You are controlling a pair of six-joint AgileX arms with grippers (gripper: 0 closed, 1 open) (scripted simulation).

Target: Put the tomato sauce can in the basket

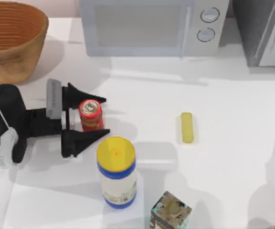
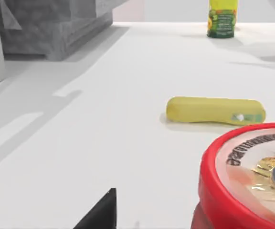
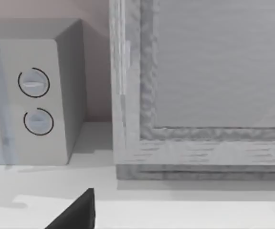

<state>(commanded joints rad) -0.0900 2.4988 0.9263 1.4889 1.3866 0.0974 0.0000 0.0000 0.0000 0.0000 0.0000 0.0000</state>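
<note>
1. The basket sits in the far left corner of the table. The can is not in it yet. I judge the carry will go up and left from the can. If I lift too low, the can may bump the basket wall and tip out of my hold.

2. My left gripper is open, with one finger on each side of the can. The can stands up on the table between them. The far finger looks close to the can; the near one looks a bit apart. If I close off-centre, one finger may push the can first, and it could slide or fall over.

3. The bottle stands just beside the near finger. If I swing that way, I could knock it down, and it is tall, so it may tip easily.

4. The yellow bar lies well apart on the right. The box is near the front edge. I think neither is in my way.

5. My right arm is parked off at the right. Its wrist view faces the microwave. I cannot tell if that gripper is open or closed.
</note>
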